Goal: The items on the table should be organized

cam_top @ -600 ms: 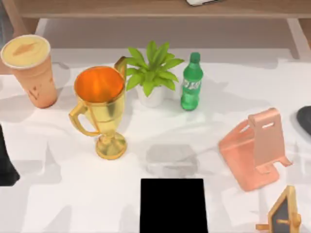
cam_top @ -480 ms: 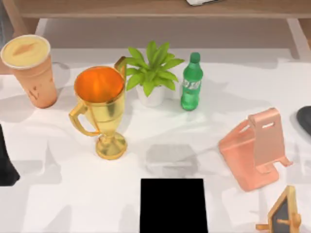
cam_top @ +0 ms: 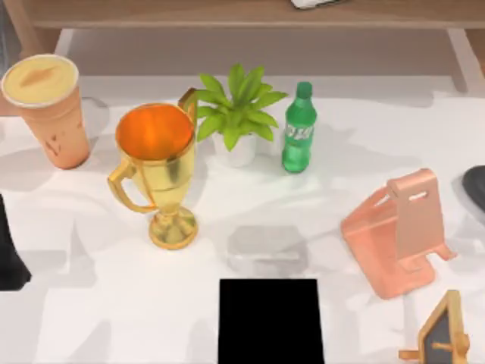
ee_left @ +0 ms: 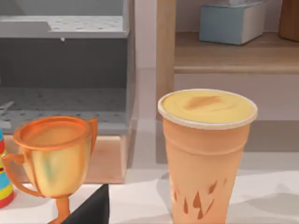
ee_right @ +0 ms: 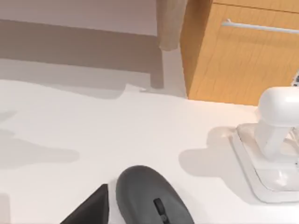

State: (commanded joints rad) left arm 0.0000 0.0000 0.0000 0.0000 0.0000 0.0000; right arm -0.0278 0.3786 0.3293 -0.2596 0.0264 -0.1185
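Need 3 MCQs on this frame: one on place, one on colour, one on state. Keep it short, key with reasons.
1. On the table in the top view, the peach cup stands:
A. far left, behind the gold trophy
B. right edge, beside the phone stand
C. front centre

2. The bottle next to the potted plant is:
A. red
B. green
C. blue

3. The peach cup is:
A. tipped over
B. upright, open-topped
C. upright, cream lid on

Key:
1 A: the top view puts it at the far left, beyond the trophy.
2 B: body and cap are green.
3 B: the left wrist view shows it standing with the drink's surface open inside the rim.
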